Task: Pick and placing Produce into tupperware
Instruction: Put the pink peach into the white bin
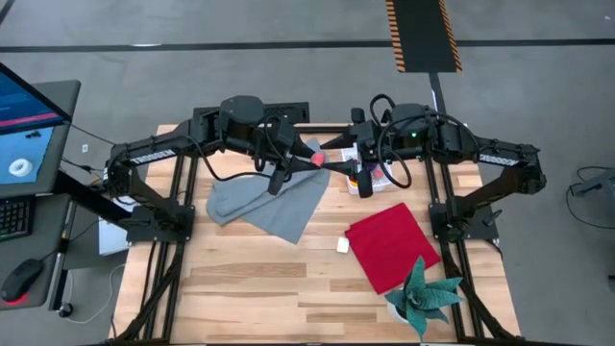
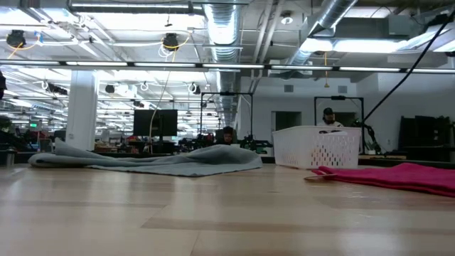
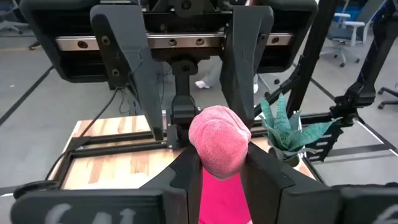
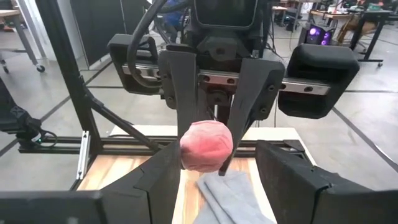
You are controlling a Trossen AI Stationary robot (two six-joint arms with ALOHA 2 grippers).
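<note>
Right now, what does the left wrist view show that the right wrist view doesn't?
Only the left wrist view: the green plant and the red cloth. Only the right wrist view: the grey cloth. Both: the pink produce piece held by the left gripper, jaws shut on it, facing the right gripper, jaws open.

bright ceiling strip lights (image 2: 142, 64) are lighting the room evenly, glaring slightly; the near counter (image 2: 213, 220) is blurring, and shadows are lying soft and faint.
</note>
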